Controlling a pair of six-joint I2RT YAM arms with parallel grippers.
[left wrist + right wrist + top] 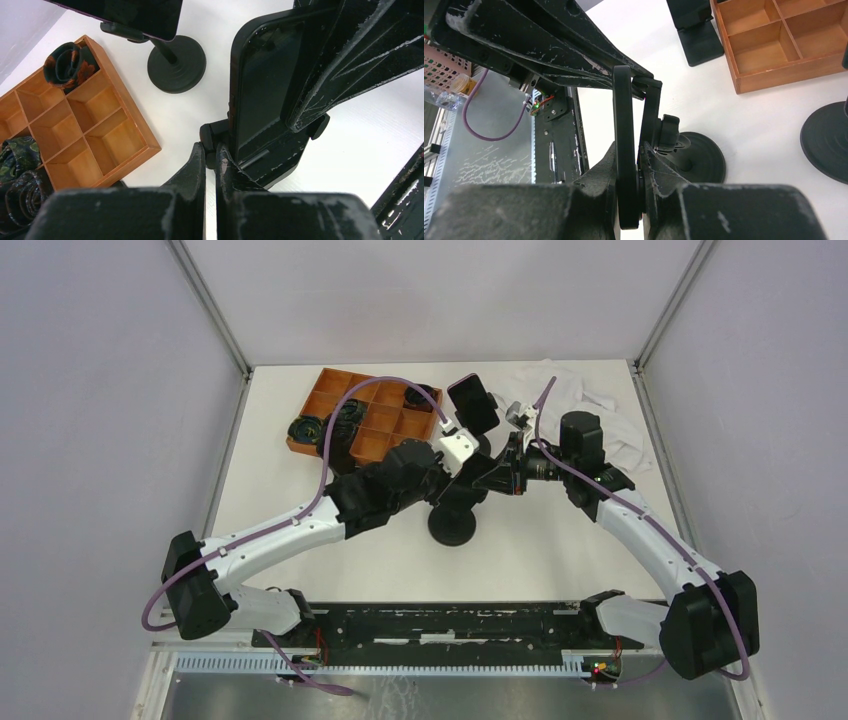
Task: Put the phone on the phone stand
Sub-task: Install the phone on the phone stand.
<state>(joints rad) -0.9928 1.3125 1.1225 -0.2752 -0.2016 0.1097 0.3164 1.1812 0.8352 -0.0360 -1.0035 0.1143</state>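
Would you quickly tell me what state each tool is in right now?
Left tool: closed.
Right tool: closed on the phone.

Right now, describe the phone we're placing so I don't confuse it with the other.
Just right of the orange divided tray are two dark phones. Ours is the nearer phone, pinched by the right gripper; the other phone sits ungripped on a round-based stand.
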